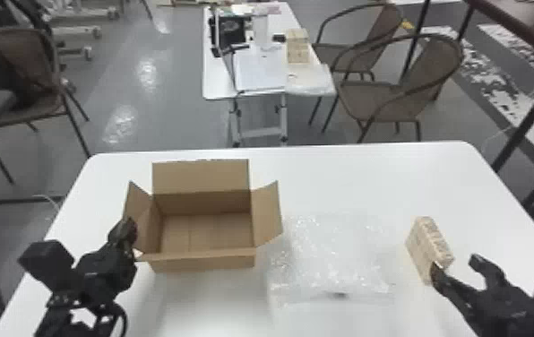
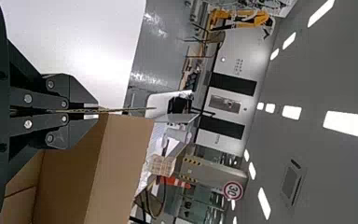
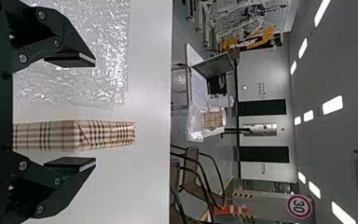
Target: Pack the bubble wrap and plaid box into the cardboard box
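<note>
Gripping the cardboard box point(image 1: 203, 262) by its left flap point(image 1: 138, 206), held the thin card tight with the left end effector point(image 1: 128, 227), with its fingers squeezed close on both sides of it. Had the right end effector point(image 1: 456, 268) part open, over near the right side of the white bench point(image 1: 369, 179), by the near end of the plaid box point(image 1: 418, 251). Saw the plaid box in the gap between the open fingers in the right wrist view, but could not tell about any touching. Saw the bubble wrap point(image 1: 333, 255) too, see-through and shiny, spread flat on the bench between the cardboard box and the plaid box, closer to the cardboard box. Found the cardboard box on the left part of the bench, open at the top, with its back flap point(image 1: 201, 177) standing up and its right flap point(image 1: 267, 215) leaning out. Spotted a far table point(image 1: 217, 85) past the bench, with a small tan block point(image 1: 297, 49) on it, and a brown chair point(image 1: 369, 101) to its right on the gray floor point(image 1: 167, 121).
</note>
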Robot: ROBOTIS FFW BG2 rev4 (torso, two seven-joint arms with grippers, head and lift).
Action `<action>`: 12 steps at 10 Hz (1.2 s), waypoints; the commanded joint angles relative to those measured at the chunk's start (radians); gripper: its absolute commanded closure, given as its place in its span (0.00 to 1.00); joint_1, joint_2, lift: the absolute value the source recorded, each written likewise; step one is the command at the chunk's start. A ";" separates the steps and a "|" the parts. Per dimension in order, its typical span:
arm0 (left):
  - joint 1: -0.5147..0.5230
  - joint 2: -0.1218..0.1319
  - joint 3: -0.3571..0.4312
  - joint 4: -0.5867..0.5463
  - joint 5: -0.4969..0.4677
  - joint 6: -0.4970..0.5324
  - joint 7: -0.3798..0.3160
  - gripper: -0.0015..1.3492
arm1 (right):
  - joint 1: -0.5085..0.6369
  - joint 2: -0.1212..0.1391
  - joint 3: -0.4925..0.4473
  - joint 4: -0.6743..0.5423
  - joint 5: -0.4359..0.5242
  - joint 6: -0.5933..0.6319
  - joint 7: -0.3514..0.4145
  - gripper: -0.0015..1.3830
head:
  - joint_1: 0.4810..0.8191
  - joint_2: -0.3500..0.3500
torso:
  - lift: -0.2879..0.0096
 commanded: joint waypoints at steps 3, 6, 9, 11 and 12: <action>0.011 -0.003 -0.040 0.000 0.017 -0.015 0.030 0.90 | -0.089 0.001 0.068 -0.084 0.136 0.224 -0.007 0.34 | 0.63 0.57 | 0.82; 0.011 -0.003 -0.049 0.002 0.018 -0.029 0.045 0.90 | -0.143 0.001 0.167 -0.063 0.141 0.416 -0.065 0.31 | 0.63 0.60 | 0.82; 0.011 -0.003 -0.057 0.003 0.022 -0.031 0.050 0.90 | -0.279 0.001 0.278 0.040 0.006 0.554 -0.117 0.30 | 0.63 0.67 | 0.82; 0.011 -0.003 -0.061 0.003 0.025 -0.032 0.053 0.90 | -0.350 -0.008 0.324 0.092 -0.062 0.622 -0.171 0.30 | 0.63 0.74 | 0.82; 0.011 -0.003 -0.064 0.008 0.026 -0.032 0.053 0.90 | -0.375 -0.005 0.338 0.081 -0.028 0.698 -0.192 0.30 | 0.63 0.77 | 0.82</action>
